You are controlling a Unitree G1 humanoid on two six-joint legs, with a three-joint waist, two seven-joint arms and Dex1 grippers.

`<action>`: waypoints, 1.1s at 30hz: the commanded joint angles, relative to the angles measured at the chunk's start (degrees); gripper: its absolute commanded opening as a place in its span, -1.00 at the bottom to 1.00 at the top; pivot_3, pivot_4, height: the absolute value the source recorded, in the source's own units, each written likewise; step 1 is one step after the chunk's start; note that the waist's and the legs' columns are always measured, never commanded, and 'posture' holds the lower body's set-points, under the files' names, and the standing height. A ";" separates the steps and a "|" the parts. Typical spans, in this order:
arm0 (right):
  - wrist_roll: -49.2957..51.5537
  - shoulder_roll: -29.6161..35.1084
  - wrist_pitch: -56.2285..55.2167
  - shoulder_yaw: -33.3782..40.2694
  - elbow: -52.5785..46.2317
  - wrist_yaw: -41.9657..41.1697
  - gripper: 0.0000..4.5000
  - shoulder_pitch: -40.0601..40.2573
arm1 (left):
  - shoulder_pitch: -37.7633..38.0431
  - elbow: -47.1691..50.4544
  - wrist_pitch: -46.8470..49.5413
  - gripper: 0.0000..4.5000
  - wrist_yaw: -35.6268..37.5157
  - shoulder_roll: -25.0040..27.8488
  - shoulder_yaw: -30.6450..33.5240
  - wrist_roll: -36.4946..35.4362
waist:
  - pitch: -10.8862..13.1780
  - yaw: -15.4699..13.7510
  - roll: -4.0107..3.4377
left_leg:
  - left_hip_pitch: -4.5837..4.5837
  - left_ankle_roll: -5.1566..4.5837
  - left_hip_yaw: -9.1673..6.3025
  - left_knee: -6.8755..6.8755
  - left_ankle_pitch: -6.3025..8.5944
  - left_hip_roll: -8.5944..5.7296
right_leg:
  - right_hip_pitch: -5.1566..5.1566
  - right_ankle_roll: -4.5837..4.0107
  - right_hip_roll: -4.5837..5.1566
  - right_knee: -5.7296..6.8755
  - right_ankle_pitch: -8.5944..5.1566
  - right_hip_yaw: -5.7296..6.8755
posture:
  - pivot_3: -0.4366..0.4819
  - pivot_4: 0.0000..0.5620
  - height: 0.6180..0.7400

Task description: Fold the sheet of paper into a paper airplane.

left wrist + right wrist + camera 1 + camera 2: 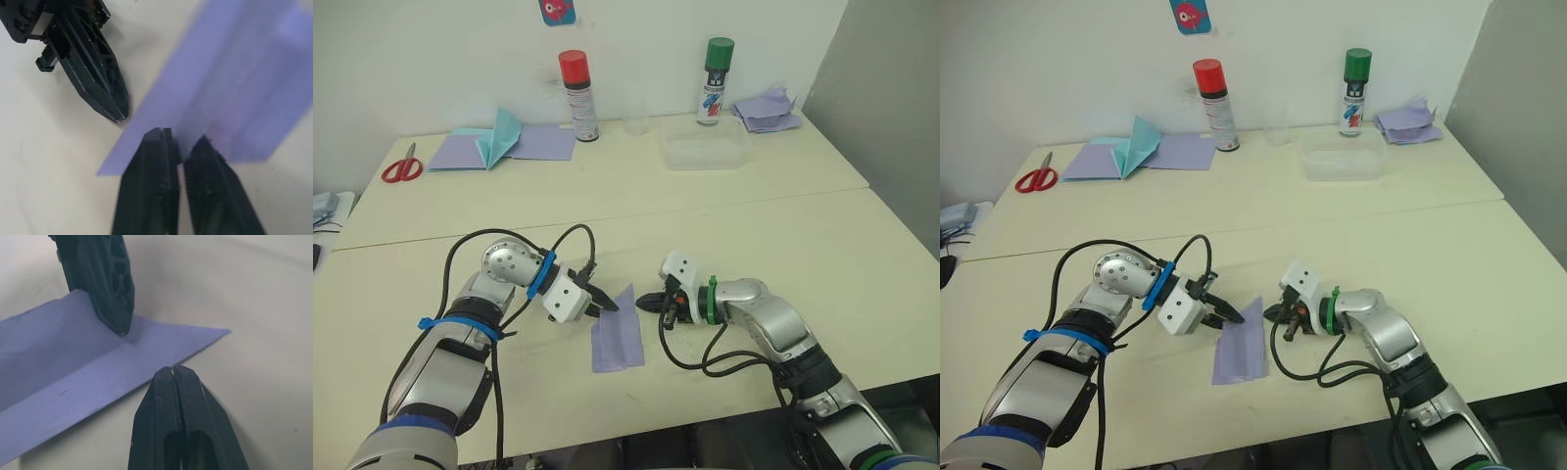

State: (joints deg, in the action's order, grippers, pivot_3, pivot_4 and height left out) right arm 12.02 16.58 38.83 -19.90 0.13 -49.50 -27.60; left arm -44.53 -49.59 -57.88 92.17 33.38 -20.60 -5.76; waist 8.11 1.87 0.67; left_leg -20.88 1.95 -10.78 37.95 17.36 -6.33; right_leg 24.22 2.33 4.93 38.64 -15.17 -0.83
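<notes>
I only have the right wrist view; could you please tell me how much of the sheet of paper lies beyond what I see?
Observer: The sheet of paper is a narrow folded strip running toward the robot, its far end between the left gripper and the right gripper.
Operator: Thank you; where are the scissors?
Observer: The scissors lie far off at the table's back left, beside a teal paper shape.

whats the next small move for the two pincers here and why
Probably slide the right pincer, which looks shut and sits just off the sheet of paper, onto the raised flap and press it flat. The left pincer is closing its tips on the sheet near the pointed far corner, and the fold is standing up along its crease.
</notes>
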 commanded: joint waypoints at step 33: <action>4.89 9.74 -8.36 10.17 -6.65 -2.64 -1.00 0.47 | 20.41 69.44 87.64 -0.23 -28.27 10.25 -0.57 19.39 | 0.12 -0.29 0.02 | 0.10 -0.19 0.19 0.02 0.13 0.00 | -0.06 0.03 -0.03 0.10 -0.02 -0.09 | -0.05 -0.47 1.00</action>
State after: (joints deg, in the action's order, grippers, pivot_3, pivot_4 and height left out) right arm 16.03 25.71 32.30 -11.33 -5.60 -51.30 -25.96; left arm -24.31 18.02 30.50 64.24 42.92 -22.71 14.56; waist 8.24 1.58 0.69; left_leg -20.78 1.76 -10.59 37.97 17.49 -6.33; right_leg 24.16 2.36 4.92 38.74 -15.19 -0.92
